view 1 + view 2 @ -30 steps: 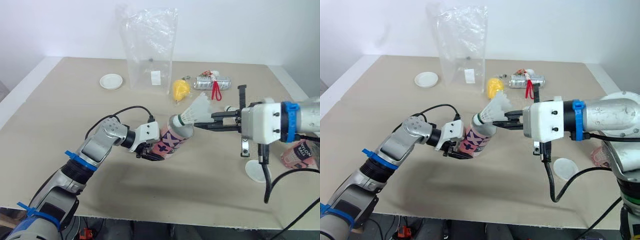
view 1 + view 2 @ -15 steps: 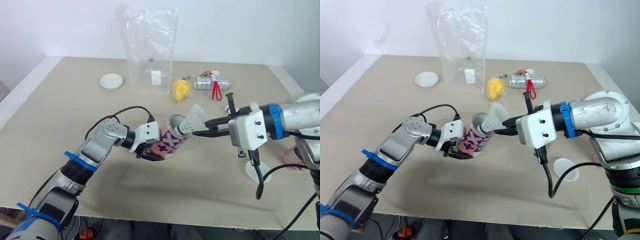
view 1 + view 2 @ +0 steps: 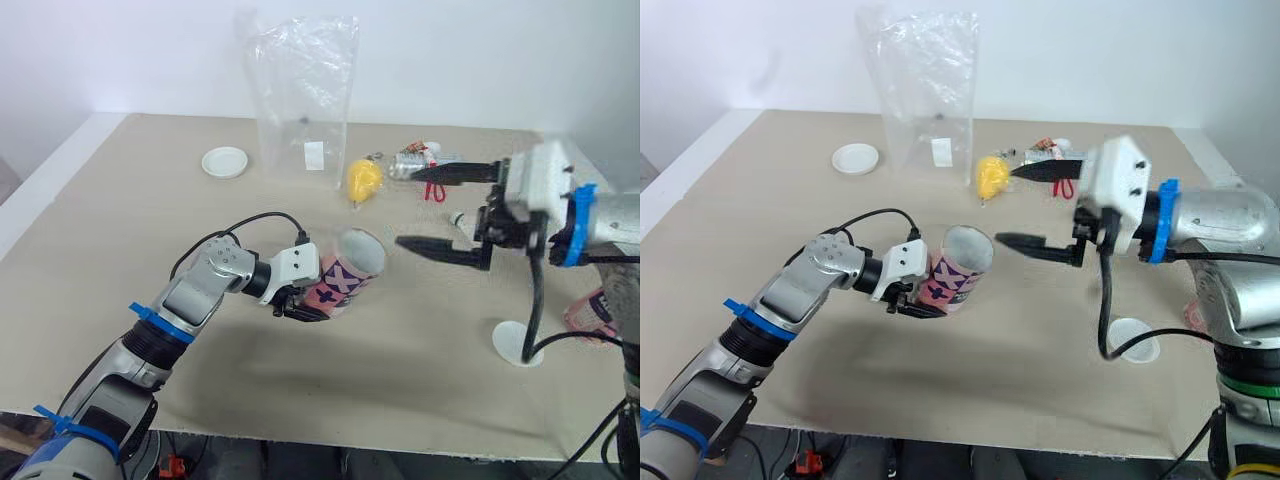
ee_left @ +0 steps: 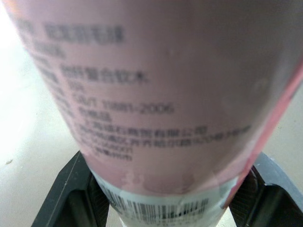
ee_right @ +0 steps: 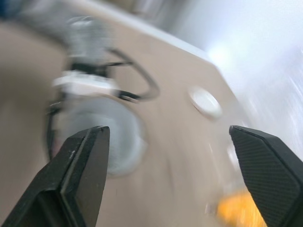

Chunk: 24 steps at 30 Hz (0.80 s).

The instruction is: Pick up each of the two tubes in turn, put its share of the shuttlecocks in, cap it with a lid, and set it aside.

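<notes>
My left gripper (image 3: 298, 303) is shut on a pink printed tube (image 3: 346, 276), holding it tilted above the table with its open mouth (image 3: 968, 246) facing up and to the right. In the left wrist view the tube (image 4: 156, 94) sits between the two black fingers (image 4: 71, 194). My right gripper (image 3: 415, 207) hangs to the right of the mouth, apart from it, fingers spread wide and holding nothing. Its wrist view looks past its fingers (image 5: 80, 165) at the blurred tube mouth (image 5: 106, 142). White lids lie at the back left (image 3: 224, 161) and front right (image 3: 518, 343).
A tall clear plastic bag (image 3: 300, 95) stands at the back. Beside it lie a yellow object (image 3: 362, 178) and a silver can-like item with a red loop (image 3: 420, 165). A second pink tube (image 3: 600, 310) lies at the right edge, and a small white item (image 3: 457, 218) sits behind the right gripper.
The right gripper brought a white shuttlecock to the tube's mouth, let it go and drew back up and to the right with its fingers wide. The left arm held still.
</notes>
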Tool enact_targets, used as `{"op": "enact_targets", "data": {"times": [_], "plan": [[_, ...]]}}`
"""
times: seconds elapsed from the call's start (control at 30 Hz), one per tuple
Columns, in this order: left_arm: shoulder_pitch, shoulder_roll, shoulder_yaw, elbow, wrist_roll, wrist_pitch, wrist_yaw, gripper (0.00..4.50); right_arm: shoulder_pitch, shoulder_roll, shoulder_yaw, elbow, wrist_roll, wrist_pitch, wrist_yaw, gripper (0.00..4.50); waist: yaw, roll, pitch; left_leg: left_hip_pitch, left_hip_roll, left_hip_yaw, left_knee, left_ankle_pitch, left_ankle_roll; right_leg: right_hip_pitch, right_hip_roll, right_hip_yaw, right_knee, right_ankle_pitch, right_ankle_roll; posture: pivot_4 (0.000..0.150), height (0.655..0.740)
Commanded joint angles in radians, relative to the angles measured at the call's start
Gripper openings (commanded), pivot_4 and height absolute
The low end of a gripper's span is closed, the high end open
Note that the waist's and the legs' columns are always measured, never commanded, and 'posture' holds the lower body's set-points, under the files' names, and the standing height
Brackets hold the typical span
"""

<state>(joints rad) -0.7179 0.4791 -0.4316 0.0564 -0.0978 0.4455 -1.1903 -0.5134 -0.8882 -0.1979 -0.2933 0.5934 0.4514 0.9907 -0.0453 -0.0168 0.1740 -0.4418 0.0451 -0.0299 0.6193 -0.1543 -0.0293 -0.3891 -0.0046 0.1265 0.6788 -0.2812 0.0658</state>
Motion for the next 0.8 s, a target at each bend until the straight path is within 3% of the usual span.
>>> {"op": "enact_targets", "data": {"times": [0.03, 0.3, 0.8], "plan": [[0.004, 0.005, 0.007, -0.03, -0.003, 0.003, -0.002, 2.75, 0.104, 0.103, -0.163, 0.055, 0.042, 0.163, -0.273, 4.39, 0.001, -0.001, 0.0, 0.0, 0.0, 0.0, 0.0, 0.0, 0.0, 0.0, 0.0, 0.0, 0.0, 0.0, 0.0, 0.15, 0.74], [0.02, 0.015, 0.009, -0.052, -0.005, 0.014, 0.003, 2.75, 0.193, 0.245, -0.197, 0.147, -0.065, 0.2, -0.55, 4.39, -0.003, 0.002, 0.0, 0.001, 0.0, 0.0, 0.0, 0.0, 0.0, -0.001, 0.001, 0.001, 0.002, -0.003, 0.005, 0.15, 0.74], [0.046, 0.03, 0.022, -0.094, -0.005, 0.045, 0.023, 2.75, -0.037, 0.298, -0.105, 0.597, -0.236, 0.062, -0.601, 4.39, -0.004, 0.002, 0.0, 0.001, 0.0, 0.002, -0.001, 0.0, 0.0, -0.001, 0.001, 0.002, 0.002, -0.003, 0.004, 0.15, 0.74]]}}
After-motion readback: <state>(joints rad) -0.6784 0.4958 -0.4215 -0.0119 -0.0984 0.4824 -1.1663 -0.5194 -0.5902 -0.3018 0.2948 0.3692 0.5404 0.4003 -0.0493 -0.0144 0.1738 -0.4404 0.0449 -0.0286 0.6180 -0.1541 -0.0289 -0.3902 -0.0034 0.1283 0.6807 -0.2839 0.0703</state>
